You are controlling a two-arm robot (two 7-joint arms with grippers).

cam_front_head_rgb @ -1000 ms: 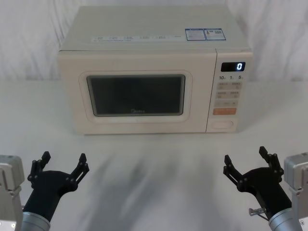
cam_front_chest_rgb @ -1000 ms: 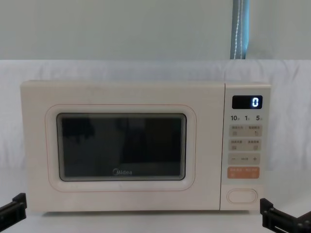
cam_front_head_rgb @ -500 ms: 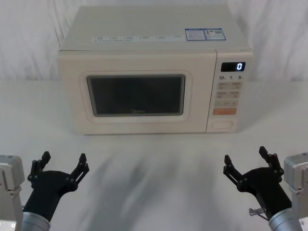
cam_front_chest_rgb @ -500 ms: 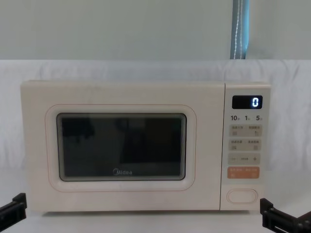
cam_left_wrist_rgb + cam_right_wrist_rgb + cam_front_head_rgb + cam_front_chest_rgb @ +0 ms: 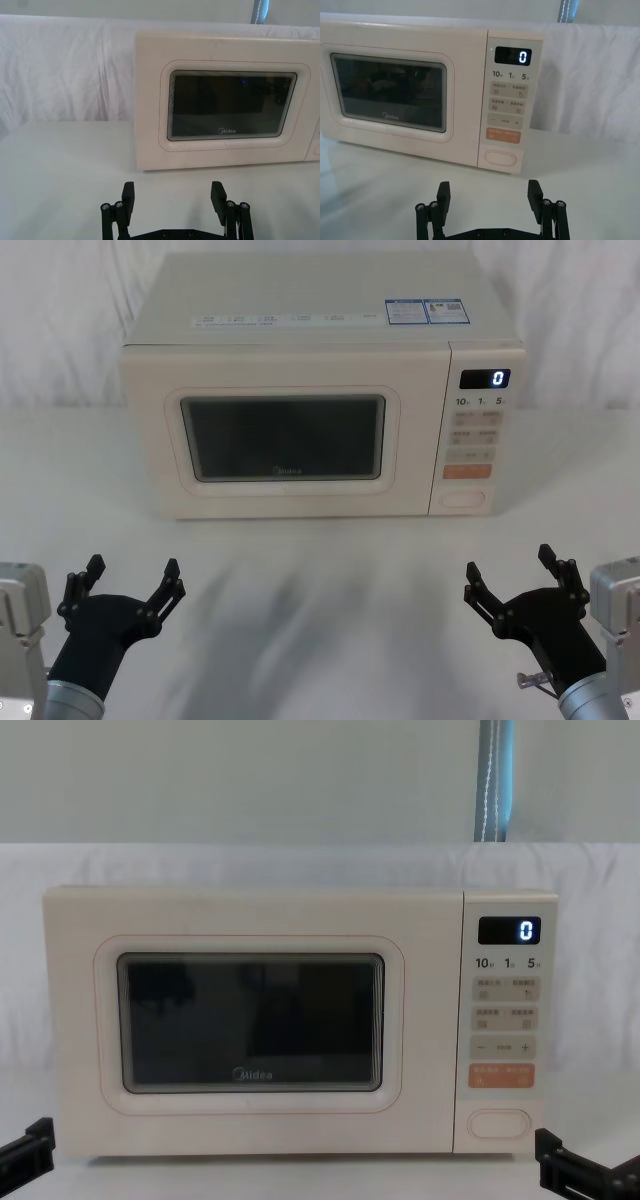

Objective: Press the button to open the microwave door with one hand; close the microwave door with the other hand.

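Observation:
A cream microwave stands at the back of the white table. Its microwave door (image 5: 285, 435) (image 5: 250, 1025) (image 5: 230, 105) (image 5: 390, 92), with a dark glass window, sits flush and shut. The button (image 5: 464, 498) (image 5: 498, 1123) (image 5: 500, 157) is a plain cream pill at the bottom of the control panel, under an orange key. My left gripper (image 5: 127, 583) (image 5: 173, 196) hovers open near the table's front left, well short of the door. My right gripper (image 5: 515, 575) (image 5: 489, 194) hangs open at the front right, roughly in line with the button and far from it.
The control panel (image 5: 476, 435) shows a lit "0" display above small printed keys. White cloth covers the table (image 5: 320, 580) and the wall behind. Open tabletop lies between the grippers and the microwave's front.

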